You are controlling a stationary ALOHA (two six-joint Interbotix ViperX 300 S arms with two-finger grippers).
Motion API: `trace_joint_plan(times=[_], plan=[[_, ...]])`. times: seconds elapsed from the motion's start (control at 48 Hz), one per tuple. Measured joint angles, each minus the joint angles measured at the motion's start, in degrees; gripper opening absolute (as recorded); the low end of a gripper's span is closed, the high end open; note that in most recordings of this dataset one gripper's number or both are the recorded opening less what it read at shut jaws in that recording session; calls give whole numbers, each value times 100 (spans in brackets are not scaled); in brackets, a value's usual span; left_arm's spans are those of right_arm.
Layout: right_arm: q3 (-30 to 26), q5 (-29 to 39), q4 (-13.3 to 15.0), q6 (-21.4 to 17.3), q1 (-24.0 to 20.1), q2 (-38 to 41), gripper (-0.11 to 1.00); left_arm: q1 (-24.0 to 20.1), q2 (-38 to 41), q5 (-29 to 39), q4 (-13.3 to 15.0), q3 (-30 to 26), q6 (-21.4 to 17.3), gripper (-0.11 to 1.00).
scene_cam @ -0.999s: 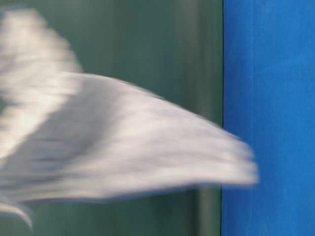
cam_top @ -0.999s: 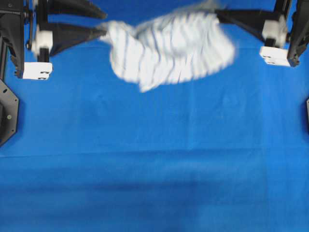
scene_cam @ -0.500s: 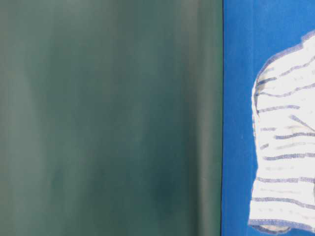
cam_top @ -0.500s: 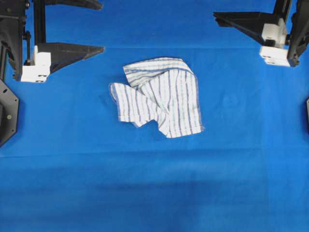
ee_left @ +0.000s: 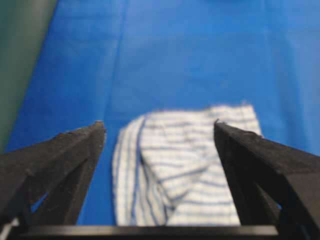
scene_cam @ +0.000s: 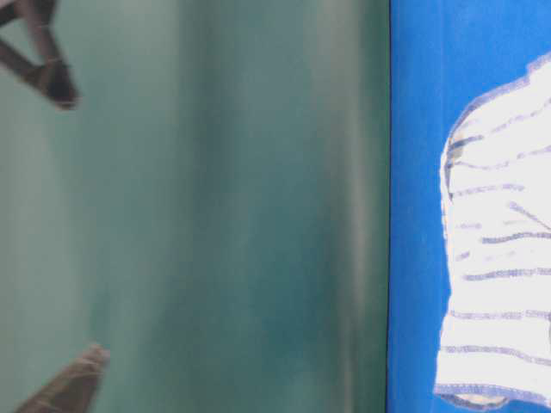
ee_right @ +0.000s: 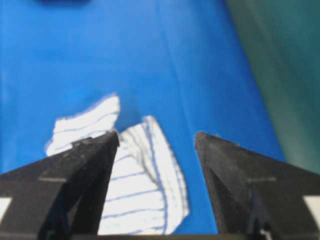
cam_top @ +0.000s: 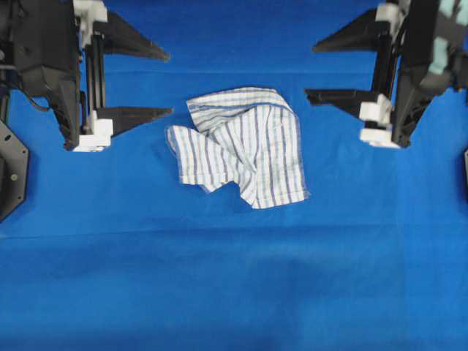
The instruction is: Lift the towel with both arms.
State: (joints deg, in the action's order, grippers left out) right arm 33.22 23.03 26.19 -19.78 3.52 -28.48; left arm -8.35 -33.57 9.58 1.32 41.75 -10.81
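— Left hand [cam_top: 167, 82] and right hand [cam_top: 310, 71]: how do they stand?
— Both gape wide and hold nothing. The towel [cam_top: 241, 146] lies crumpled between them on the surface [cam_top: 234, 285], apart from both.
— How to lift it well?
— Each hand should probably pinch its nearest edge, low enough to catch cloth, then rise together so it hangs evenly.
— And the stuff itself?
— Thin, soft, white with fine blue-grey stripes, folded over itself. Black fingers [ee_left: 60, 160] are long, pointed triangles; their tips look rough, though the wrist view is blurred.

Probably a robotics lab: blue table cover [cam_top: 234, 292], plain green backdrop [scene_cam: 215, 215].
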Motion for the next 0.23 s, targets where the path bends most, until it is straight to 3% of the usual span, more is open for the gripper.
trace_joint_plan(times=[0.229], plan=[[642,-686,0,-264,26,352,64,0,299,-158,0,413,18,91]])
